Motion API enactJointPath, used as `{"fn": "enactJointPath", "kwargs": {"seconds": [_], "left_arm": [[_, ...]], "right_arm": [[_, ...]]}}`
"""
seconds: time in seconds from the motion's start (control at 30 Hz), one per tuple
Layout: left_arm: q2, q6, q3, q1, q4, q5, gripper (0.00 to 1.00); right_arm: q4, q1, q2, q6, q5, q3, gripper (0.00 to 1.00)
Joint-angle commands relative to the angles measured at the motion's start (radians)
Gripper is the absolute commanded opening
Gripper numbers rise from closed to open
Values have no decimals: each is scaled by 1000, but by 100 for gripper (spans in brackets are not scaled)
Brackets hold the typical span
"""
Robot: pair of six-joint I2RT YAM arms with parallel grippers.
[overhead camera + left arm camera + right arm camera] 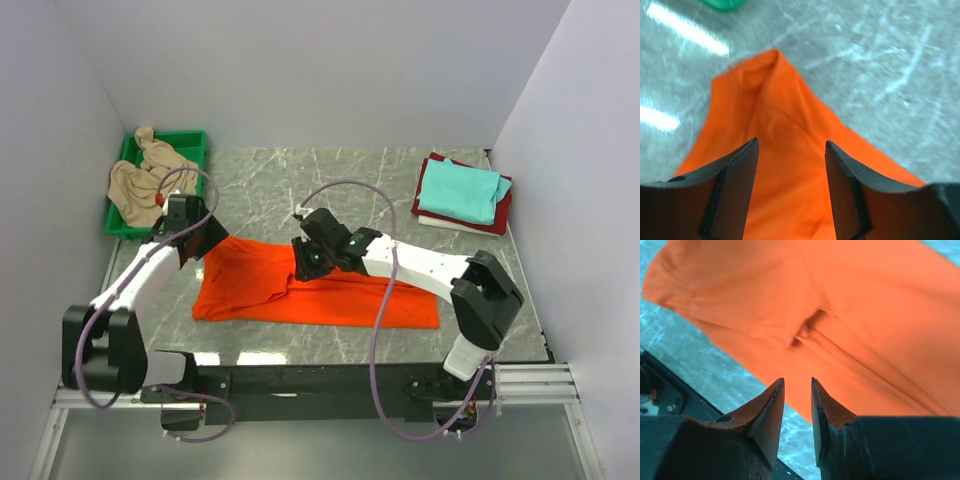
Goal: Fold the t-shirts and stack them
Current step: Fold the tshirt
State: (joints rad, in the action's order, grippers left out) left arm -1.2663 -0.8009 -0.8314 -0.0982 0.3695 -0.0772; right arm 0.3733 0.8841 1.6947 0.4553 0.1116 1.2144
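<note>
3 views. The overhead camera sits high behind the left arm [140,275] and right arm [420,265]. It looks down and forward over the whole marble table [300,170].

The left wrist camera rides just behind the left gripper [791,142], very near the surface. It looks past the fingers at a pointed corner of the orange t-shirt [775,120]. A sliver of the green tray [722,4] shows at the top edge.

The right wrist camera looks past the right gripper [797,380], equally close. What may be the table's front edge shows at lower left.

All 3 views share the orange t-shirt and the marble around it.
</note>
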Motion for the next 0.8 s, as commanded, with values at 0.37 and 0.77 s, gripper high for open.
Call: {"fn": "enactJointPath", "kwargs": {"seconds": [0.37, 0.77], "left_arm": [[-309, 150, -158, 29, -158, -30, 49], [-400, 152, -169, 35, -181, -68, 48]], "right_arm": [[-4, -342, -173, 11, -130, -256, 36], [-23, -566, -196, -7, -194, -369, 35]]}}
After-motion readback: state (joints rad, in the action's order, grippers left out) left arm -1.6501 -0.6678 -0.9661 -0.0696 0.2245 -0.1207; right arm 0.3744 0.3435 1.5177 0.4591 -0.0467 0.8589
